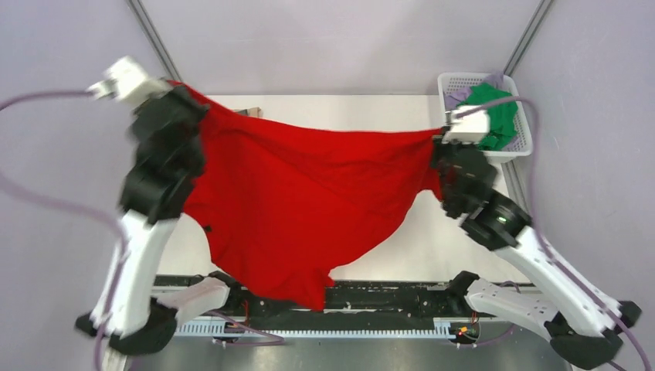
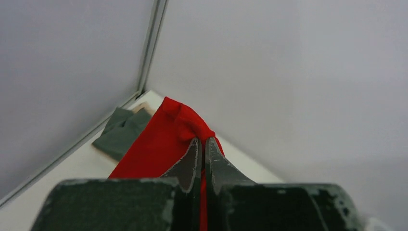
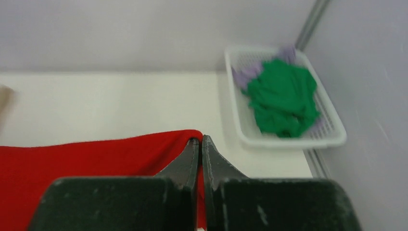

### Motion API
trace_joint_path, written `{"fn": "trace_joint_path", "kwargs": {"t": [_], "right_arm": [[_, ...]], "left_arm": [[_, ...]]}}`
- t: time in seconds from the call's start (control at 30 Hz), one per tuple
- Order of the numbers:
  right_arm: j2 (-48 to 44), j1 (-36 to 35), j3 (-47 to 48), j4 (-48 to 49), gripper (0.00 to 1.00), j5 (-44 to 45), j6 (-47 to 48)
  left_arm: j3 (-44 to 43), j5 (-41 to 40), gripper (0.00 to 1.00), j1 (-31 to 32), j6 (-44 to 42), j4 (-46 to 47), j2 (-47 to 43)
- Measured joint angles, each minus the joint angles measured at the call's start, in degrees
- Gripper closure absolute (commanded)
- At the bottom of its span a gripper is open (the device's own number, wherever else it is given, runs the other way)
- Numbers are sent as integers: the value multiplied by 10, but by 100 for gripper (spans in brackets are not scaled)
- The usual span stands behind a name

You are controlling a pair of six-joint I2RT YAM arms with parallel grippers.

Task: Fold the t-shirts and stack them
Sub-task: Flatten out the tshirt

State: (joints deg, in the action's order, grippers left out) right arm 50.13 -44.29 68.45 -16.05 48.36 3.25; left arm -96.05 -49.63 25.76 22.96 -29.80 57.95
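White worktop (image 1: 456, 239) lies beneath your bright red cloth t-shirt (image 1: 301, 193), which is stretched along the worktop's width and droops toward its near edge. Your left hand (image 2: 202, 143) and right hand (image 3: 199, 140) each pinch an upper corner.

Four t-shirts show plainly: one red t-shirt (image 1: 301, 193), one green t-shirt (image 3: 284, 96), one lilac t-shirt (image 3: 248, 73), one dark grey t-shirt (image 2: 122, 132). A tan scrap (image 2: 141, 108) is possibly a fifth. One basket (image 3: 288, 139). Two grippers: left gripper (image 2: 202, 144), right gripper (image 3: 198, 144).
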Motion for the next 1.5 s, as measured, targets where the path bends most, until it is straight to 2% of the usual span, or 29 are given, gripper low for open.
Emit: {"fn": "trace_joint_path", "kwargs": {"t": [0.07,0.1,0.13,0.17,0.2,0.23,0.37,0.4,0.5,0.67,0.8,0.93,1.03,1.1,1.27,1.5], "right_arm": [[27,30,-69,-10,98,12,-42],[44,51,-111,-12,94,3,-64],[64,78,-162,-14,87,-12,-86],[84,104,-207,-15,76,-33,-103],[107,132,-248,-14,55,-62,-118],[130,153,-273,-14,40,-83,-130],[253,226,-284,-17,6,-132,-160],[274,232,-276,-18,2,-136,-163],[286,233,-250,-14,2,-144,-162],[248,230,-232,19,3,-213,-150],[203,206,-255,36,9,-304,-133],[196,118,-284,38,15,-384,-109],[220,41,-287,24,25,-416,-92],[240,21,-287,16,27,-423,-85],[292,-1,-288,-12,34,-426,-61],[324,-9,-288,-20,48,-410,-48]], "left_arm": [[19,14,97,-40,5,1,80],[33,35,89,-64,12,5,124],[50,54,75,-90,18,12,173],[66,75,47,-108,21,16,226],[80,102,19,-119,25,16,293],[85,117,1,-129,24,16,324],[80,185,0,-139,43,-2,494],[76,195,0,-139,46,-11,513],[74,223,0,-138,50,-31,523],[85,243,0,-126,59,-24,455],[180,251,0,-88,74,-3,337],[296,287,0,-34,99,27,249],[376,336,0,-8,122,61,241],[419,362,0,4,130,71,245],[480,400,0,26,153,90,253],[512,397,0,27,167,111,259]]}}
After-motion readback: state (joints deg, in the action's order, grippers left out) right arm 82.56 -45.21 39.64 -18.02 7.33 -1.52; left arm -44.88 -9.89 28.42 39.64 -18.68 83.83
